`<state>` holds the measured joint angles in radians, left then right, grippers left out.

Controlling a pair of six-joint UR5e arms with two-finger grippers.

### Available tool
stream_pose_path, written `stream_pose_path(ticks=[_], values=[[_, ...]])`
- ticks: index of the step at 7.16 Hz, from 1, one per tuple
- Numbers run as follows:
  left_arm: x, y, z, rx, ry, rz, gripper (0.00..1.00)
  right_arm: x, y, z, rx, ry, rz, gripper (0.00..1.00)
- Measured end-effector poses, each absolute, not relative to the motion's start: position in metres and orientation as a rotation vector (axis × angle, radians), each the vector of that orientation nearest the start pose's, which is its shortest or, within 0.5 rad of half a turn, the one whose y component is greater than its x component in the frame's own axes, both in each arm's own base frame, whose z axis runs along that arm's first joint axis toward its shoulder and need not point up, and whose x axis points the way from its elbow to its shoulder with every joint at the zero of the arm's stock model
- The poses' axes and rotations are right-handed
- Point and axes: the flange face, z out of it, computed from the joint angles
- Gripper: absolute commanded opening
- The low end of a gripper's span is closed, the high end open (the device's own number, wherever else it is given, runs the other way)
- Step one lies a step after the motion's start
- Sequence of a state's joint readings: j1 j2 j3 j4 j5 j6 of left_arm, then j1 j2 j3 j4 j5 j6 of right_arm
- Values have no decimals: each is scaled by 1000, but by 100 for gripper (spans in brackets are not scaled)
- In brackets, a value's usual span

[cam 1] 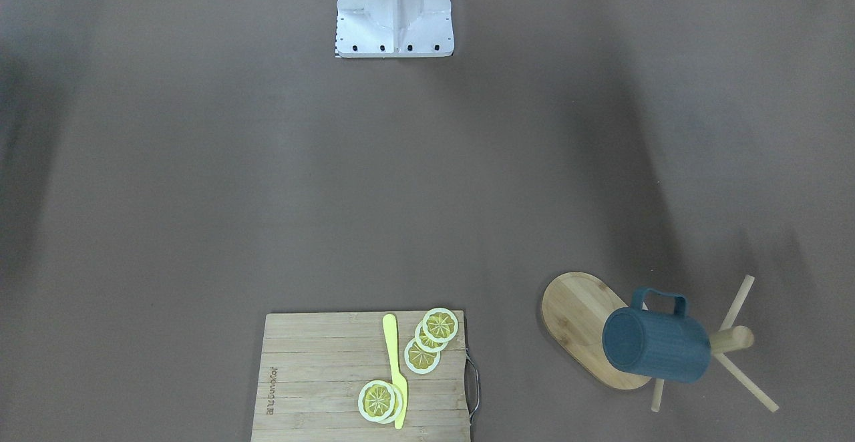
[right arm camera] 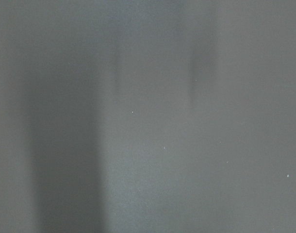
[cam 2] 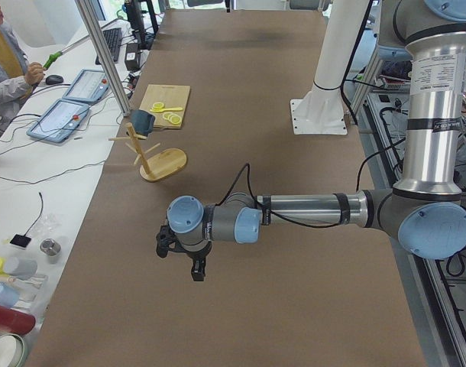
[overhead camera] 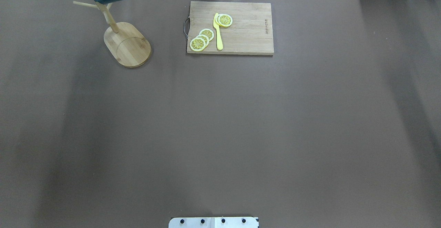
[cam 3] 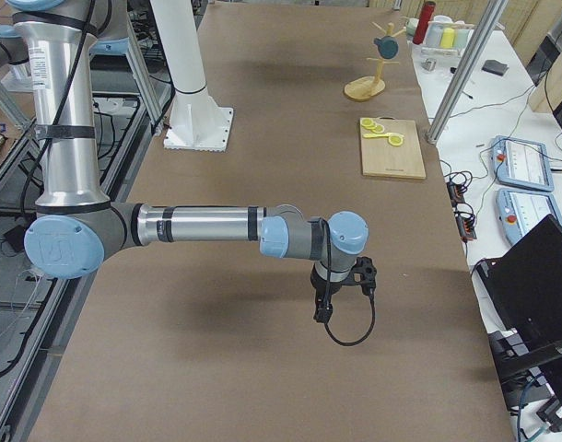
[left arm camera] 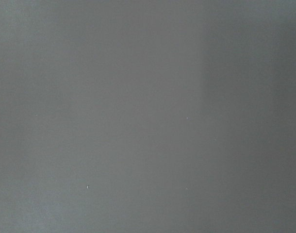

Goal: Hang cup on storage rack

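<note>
Left tool (cam 2: 195, 267) hangs off the near arm's wrist in the left side view, pointing down over bare desk (cam 1: 267, 195) and well apart from everything on it. It shows only in that side view, and it is open. The right tool (cam 3: 321, 308) likewise appears only in the right side view, pointing down from an arm stretched low across the desk with a loop of cable under it, and it is open too. Both wrist cameras show only plain, blurred desk surface. The slate-blue cup (cam 1: 658, 345) is up on the bamboo mug tree (cam 1: 574, 315), which stands at the far edge of the desk on the robot's left. The cup lies on its side against the post, lifted clear of the oval base, with its flat bottom facing outward and its loop handle turned sideways. Which peg carries the handle cannot be made out. Thin pegs stick out from the post beside and below the cup. Further along that far edge, apart from the mug tree, lies a slatted wooden cutting board (cam 1: 320, 375) with a metal handle. On it rest several lemon slices (cam 1: 422, 355) in two small clusters, with a yellow plastic knife (cam 1: 395, 375) between them. The white robot pedestal (cam 1: 394, 8) stands at the opposite edge of the desk.
</note>
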<state>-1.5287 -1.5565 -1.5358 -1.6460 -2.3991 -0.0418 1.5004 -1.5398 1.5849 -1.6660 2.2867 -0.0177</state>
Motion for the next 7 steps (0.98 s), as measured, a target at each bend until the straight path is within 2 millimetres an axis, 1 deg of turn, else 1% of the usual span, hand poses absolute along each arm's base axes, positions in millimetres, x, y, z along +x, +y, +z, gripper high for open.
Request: stream_pose_path(ticks=[2, 3, 4, 5, 7], values=[[-40, -490, 657, 16, 832, 21, 98, 31, -506, 646, -63, -727, -66, 100], [-40, -483, 654, 25, 829, 25, 98, 32, -505, 647, -64, -727, -66, 100], [-41, -472, 659, 18, 828, 22, 98, 32, -502, 650, -67, -725, -66, 100], [-41, -466, 662, 9, 829, 17, 98, 32, -501, 651, -69, -724, -65, 100], [-42, -463, 665, 1, 834, 11, 98, 32, -502, 650, -67, -725, -64, 100]])
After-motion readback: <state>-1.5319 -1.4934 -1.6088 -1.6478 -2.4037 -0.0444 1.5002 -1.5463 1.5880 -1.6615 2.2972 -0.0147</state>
